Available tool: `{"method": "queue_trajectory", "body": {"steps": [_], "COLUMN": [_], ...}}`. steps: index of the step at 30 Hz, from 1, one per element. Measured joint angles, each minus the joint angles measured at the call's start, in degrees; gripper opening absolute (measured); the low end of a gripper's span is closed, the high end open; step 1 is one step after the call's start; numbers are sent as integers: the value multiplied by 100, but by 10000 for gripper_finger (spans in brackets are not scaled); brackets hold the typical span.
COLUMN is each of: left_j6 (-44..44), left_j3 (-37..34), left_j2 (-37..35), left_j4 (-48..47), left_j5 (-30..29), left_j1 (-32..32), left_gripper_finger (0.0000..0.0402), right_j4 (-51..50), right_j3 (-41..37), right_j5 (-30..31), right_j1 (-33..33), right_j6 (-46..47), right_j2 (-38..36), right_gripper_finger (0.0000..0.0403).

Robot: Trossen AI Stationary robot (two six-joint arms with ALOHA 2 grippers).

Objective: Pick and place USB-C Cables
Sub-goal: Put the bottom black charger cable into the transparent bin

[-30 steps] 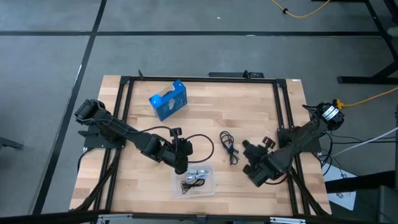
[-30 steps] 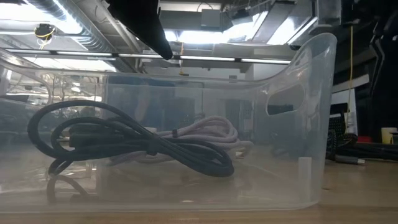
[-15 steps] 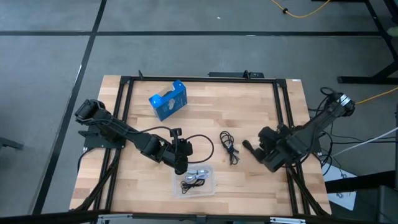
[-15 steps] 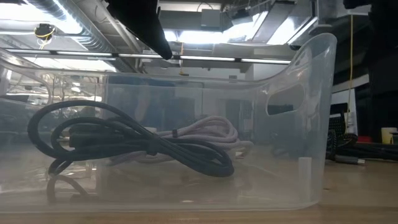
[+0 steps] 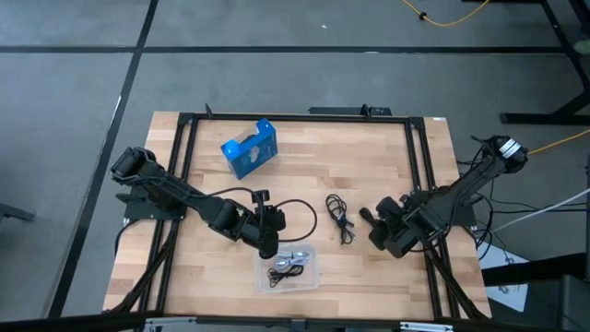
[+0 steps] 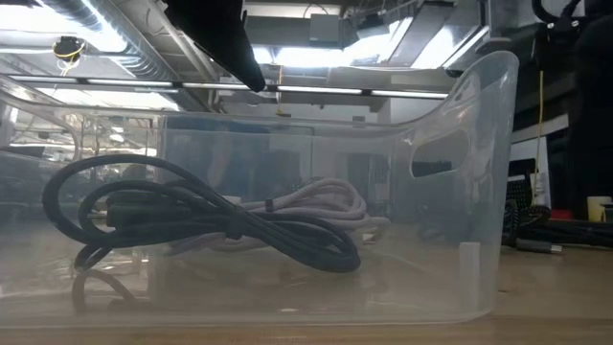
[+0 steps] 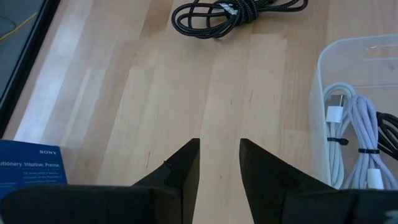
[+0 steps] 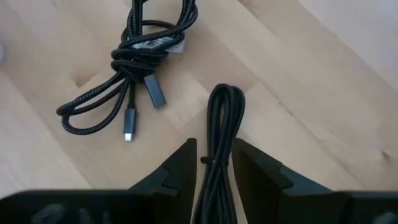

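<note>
A clear tray [image 5: 312,277] holds a black cable [image 6: 192,222] and light grey cables [image 7: 351,140], all lying on its floor. A braided black cable [image 5: 341,219] [image 8: 140,56] lies on the wood to the right of the tray's far side. A smooth black bundled cable [image 5: 366,216] [image 8: 222,118] lies just right of it. My right gripper [image 8: 214,144] [image 5: 376,231] is open and well above the table, over this bundle. My left gripper [image 7: 219,146] [image 5: 267,242] is open and empty above the tray's far edge.
A blue box [image 5: 249,148] [image 7: 31,165] lies toward the table's far left. A black frame rail [image 5: 419,175] runs along the table's right side beside my right arm. Bare wood [image 5: 369,157] lies between the box and the cables.
My right gripper has moved only a little, toward the smooth black cable bundle. The cables and the tray have stayed in place.
</note>
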Motion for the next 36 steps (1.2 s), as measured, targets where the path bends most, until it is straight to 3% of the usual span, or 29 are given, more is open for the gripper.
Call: {"method": "queue_trajectory", "body": {"steps": [17,23,36], "left_j6": [0,0,0], "left_j3": [0,0,0], "left_j2": [0,0,0], "left_j4": [-1,0,-1], "left_j5": [-2,-4,-16], "left_j1": [0,0,-1], "left_gripper_finger": [105,105,105], "right_j4": [51,74,-8], "right_j3": [-4,-4,-4], "right_j5": [14,434,467], "right_j1": [0,0,0], "right_j6": [-80,-42,-42], "right_j2": [0,2,2], "right_gripper_finger": [108,108,108]}}
